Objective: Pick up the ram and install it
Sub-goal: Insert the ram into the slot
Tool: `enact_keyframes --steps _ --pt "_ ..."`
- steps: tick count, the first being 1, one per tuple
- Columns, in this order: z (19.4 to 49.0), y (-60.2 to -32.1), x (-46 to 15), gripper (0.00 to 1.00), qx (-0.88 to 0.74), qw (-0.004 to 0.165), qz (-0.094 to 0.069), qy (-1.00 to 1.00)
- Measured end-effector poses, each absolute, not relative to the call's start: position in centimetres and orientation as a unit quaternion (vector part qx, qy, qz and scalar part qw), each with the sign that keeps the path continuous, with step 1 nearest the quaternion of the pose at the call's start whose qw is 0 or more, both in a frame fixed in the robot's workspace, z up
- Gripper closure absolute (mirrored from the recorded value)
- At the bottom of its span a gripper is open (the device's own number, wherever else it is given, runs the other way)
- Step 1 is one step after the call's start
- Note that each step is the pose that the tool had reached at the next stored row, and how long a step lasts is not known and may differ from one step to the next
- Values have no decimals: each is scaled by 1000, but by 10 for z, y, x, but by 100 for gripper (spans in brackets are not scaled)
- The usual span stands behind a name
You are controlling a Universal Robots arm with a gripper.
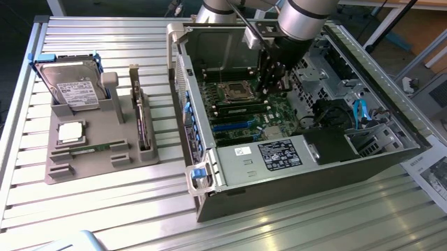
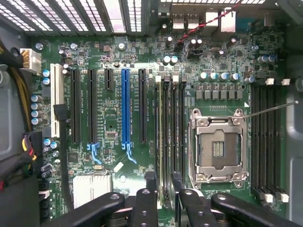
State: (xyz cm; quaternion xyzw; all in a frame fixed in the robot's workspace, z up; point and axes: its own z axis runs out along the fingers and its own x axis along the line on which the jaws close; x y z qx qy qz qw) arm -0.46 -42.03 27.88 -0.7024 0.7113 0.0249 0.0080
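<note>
My gripper (image 1: pixel 274 88) hangs inside the open computer case (image 1: pixel 314 167), low over the motherboard (image 2: pixel 113 127). Its two dark fingers (image 2: pixel 147 189) stand open on either side of a memory slot. A thin green ram stick (image 2: pixel 161 137) stands on edge in that slot, running between the fingers, and neither finger presses on it. A second ram stick (image 1: pixel 89 150) lies in the grey holder (image 1: pixel 84 170) on the table, at the exterior view's left. Beside the memory slots, the processor socket (image 2: pixel 218 146) sits open and bare.
The grey holder also carries a hard drive (image 1: pixel 70 86), a square silver processor (image 1: pixel 70 132) and a dark expansion card (image 1: pixel 142 125). The case walls close around the arm. A blue slot (image 2: pixel 125 104) and black slots lie beside the memory slots, and cables (image 2: pixel 19 142) bunch at one edge.
</note>
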Motion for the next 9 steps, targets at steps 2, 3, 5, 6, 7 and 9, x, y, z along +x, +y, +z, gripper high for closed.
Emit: enact_keyframes --steps 2,3,5,6,7,9 --pt "282 -420 -5 75 -702 8 25 711" --pt "285 -420 -5 75 -702 8 25 711" --pt "290 -420 -5 75 -702 8 25 711" --pt "292 -420 -5 75 -702 8 25 711" --pt "294 -420 -5 75 -702 8 25 711" --pt "298 -420 -5 75 -702 8 25 711"
